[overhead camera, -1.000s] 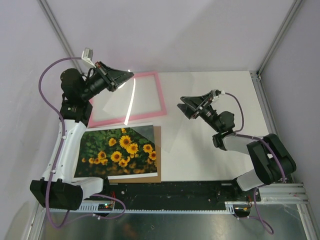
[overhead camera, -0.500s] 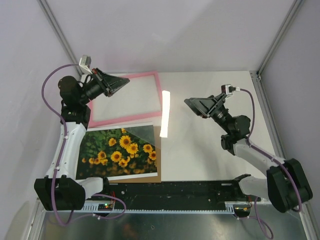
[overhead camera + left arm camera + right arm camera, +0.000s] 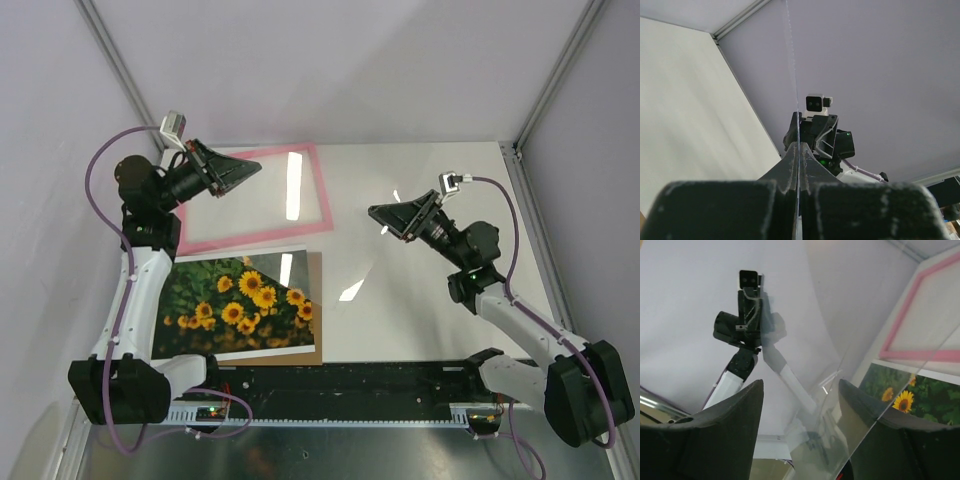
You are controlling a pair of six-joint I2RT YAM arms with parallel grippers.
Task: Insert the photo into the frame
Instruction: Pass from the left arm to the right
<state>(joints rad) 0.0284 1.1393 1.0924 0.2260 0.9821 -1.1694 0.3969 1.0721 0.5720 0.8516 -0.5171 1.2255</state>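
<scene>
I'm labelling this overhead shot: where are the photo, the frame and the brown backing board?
photo [image 3: 235,300]: top view, middle of the sunflower print.
frame [image 3: 323,190]: top view, pink rail on its right side.
brown backing board [image 3: 317,310]: top view, bare strip right of the photo.

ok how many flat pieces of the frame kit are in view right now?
4. Pink frame back left; photo nearer, lying on the brown backing board, which is mostly hidden under it; clear pane held up in the left gripper.
</scene>
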